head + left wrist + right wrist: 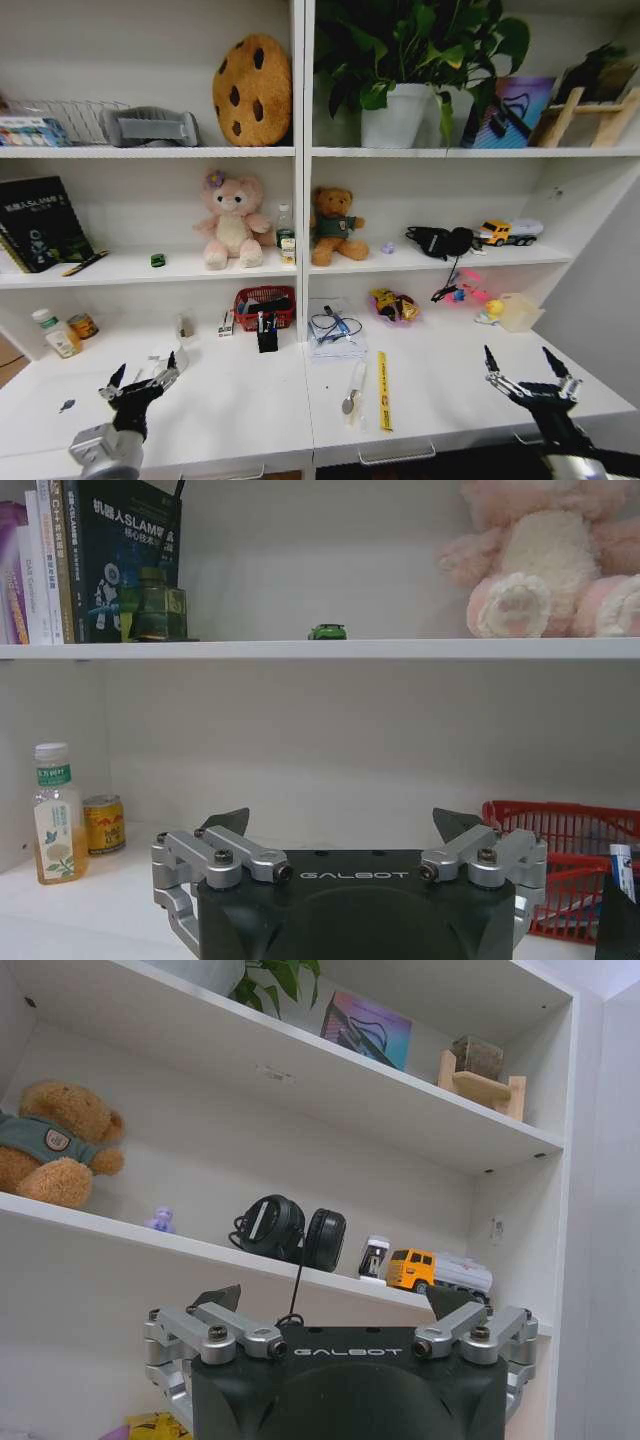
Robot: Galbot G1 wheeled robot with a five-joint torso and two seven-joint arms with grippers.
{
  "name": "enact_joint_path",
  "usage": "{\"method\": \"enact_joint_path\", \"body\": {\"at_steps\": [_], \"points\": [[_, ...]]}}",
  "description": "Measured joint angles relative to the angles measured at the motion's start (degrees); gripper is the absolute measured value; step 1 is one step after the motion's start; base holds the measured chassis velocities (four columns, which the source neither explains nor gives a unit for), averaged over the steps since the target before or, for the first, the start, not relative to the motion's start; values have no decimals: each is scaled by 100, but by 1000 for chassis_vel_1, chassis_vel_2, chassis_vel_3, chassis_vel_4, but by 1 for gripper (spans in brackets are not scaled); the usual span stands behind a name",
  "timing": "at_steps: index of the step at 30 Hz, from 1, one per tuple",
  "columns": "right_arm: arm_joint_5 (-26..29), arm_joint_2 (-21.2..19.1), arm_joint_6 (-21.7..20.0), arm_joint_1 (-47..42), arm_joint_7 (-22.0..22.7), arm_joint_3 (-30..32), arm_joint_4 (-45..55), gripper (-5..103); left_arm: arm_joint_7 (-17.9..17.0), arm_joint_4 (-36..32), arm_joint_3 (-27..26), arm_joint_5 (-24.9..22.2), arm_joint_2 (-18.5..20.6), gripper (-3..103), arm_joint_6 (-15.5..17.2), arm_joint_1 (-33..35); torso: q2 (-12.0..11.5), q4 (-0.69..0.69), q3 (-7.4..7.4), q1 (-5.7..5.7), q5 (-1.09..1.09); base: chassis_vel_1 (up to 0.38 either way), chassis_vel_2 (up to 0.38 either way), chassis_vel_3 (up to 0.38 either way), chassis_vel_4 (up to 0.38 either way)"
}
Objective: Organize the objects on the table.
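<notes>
The white table carries small clutter. A yellow ruler lies near the front middle beside a silvery spoon-like item. Behind them is a stack of papers with a blue pen. A black pen holder stands in front of a red basket. A tiny green toy car sits on the shelf above. My left gripper hovers open and empty over the table's left front. My right gripper hovers open and empty at the right front.
A drink bottle and a can stand at the back left. A snack bag, a yellow toy and a clear box sit at the back right. Plush toys, headphones and books fill the shelves.
</notes>
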Motion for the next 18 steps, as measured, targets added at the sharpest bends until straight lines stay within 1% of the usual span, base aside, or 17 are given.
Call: {"method": "enact_joint_path", "body": {"at_steps": [5, 18], "points": [[-53, 154, -52, 13, 77, -35, 48, 100, 70, 7, -24, 0, -16, 100, -64, 10, 0, -1, 0, 1, 0, 0, 0, 0, 0], [-61, 175, -118, 35, 134, -71, 34, 100, 98, 32, -31, 36, -22, 100, -58, 28, 0, -1, 0, 1, 0, 0, 0, 0, 0]]}}
